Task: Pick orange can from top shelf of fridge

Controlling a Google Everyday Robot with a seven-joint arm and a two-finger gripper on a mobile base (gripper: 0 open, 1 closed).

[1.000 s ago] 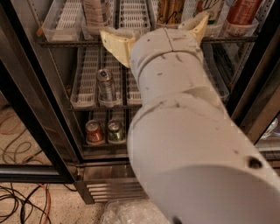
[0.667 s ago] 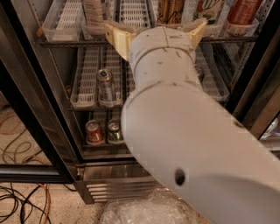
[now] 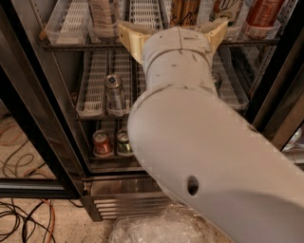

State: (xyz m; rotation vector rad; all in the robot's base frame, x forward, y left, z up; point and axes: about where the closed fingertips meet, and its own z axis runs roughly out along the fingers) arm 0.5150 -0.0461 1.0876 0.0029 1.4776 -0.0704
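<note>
The orange can [image 3: 184, 10] stands on the fridge's top shelf [image 3: 71, 46], orange-gold with dark streaks; only its lower part shows at the frame's top edge. My gripper [image 3: 173, 34] is open, its two cream fingers [image 3: 129, 39] spread wide in front of the top shelf's edge, just below the orange can and apart from it. My white arm fills the middle and right of the view and hides much of the fridge [image 3: 118, 201].
On the top shelf stand a pale can [image 3: 104, 16], a white-brown can [image 3: 224, 8] and an orange-red can [image 3: 263, 12]. A silver can [image 3: 114, 91] sits on the middle rack; a red can [image 3: 101, 143] and a green can [image 3: 124, 142] lower down. Cables [image 3: 23, 218] lie on the floor at left, crumpled plastic [image 3: 156, 228] below.
The gripper has moved slightly but kept its height at the top shelf's edge. The arm's big lower segment has shifted. The cans have not moved.
</note>
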